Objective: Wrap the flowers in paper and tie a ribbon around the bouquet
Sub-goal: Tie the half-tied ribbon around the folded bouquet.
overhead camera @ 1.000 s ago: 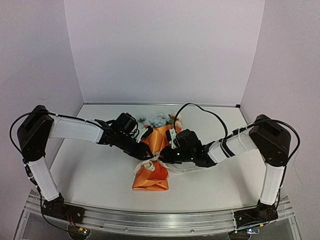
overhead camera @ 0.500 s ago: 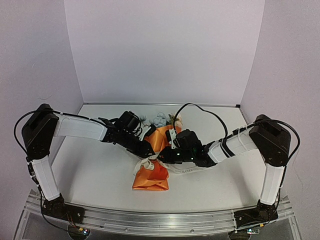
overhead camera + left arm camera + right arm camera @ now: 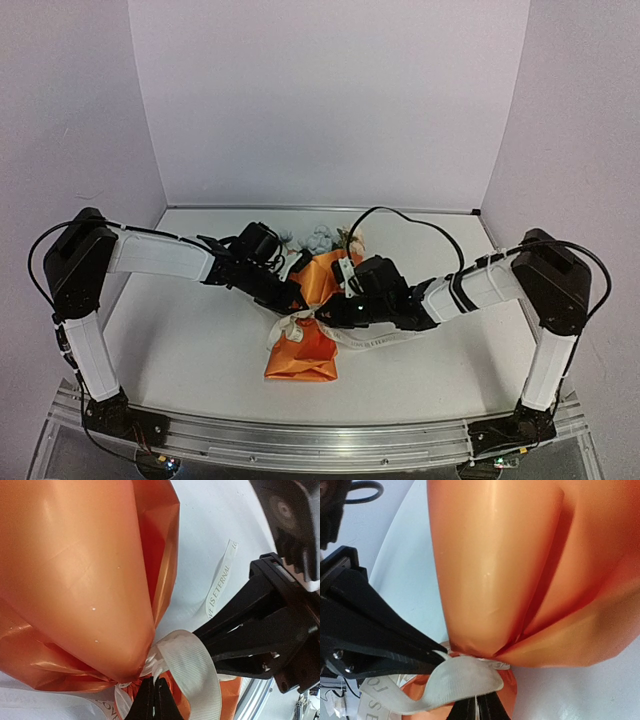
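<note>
Orange glossy paper-wrapped bouquet [image 3: 300, 360] lies mid-bench, between the two arms, flat on the white bench [image 3: 180, 340]. The long axis runs near-to-far, leaning slightly right. Pale blue and cream artificial flowers [image 3: 320, 238] point at the back wall, and the flared paper end faces the arm bases.

The cream-white fabric ribbon [image 3: 187, 665] is looped at the cinched waist. Its printed tail trails right, under the right arm.

Left fingers [image 3: 150, 705] are clenched on a ribbon strand right at the waist. Right fingers [image 3: 477, 707] are pinched together too, a ribbon sliver between them and the loop draped over.

Risks, as I judge them:
- Both sets of fingertips are crowded at one spot, so a small misaim could knock them together or crush the paper.
- An uneven pull would drag or spin the light bouquet.
- The paper is glossy, so the loop may slide off the waist.
- The thin, floppy ribbon could slip out of a pinch and loosen the tie.
- The tail under the right arm may snag.
</note>
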Motion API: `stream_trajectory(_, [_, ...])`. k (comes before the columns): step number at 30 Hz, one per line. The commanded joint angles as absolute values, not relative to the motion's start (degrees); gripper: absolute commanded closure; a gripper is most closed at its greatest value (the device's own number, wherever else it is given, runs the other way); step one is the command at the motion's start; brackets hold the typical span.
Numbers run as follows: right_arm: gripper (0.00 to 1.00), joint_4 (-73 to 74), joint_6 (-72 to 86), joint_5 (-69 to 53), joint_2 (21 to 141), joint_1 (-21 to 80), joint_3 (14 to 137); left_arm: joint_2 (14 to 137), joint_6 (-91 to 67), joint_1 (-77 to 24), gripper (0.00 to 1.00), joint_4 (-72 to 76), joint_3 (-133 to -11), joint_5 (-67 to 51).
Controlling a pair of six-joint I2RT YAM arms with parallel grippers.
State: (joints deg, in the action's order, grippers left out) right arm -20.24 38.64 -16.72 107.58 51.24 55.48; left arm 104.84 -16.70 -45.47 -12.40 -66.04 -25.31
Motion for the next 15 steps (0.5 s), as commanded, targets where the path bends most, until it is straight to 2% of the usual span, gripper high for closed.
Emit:
stream_trajectory(1, [0.91, -13.81, 36.62, -17.53, 101.72, 51.06, 55.12, 103.67, -20.68, -45.53, 1.0, -11.05, -68.4, -27.11])
stream_trajectory(9, [0.79, -7.14, 33.8, -18.97, 97.07, 51.13, 54.79, 104.66, -28.88, -45.54, 1.0, -12.1, -69.73, -28.41])
stream_trajectory(15, [0.63, -1.92, 28.16, -20.22, 91.85, 51.65, 53.89, 105.02, -31.4, -45.54, 1.0, -12.5, -70.28, -29.57])
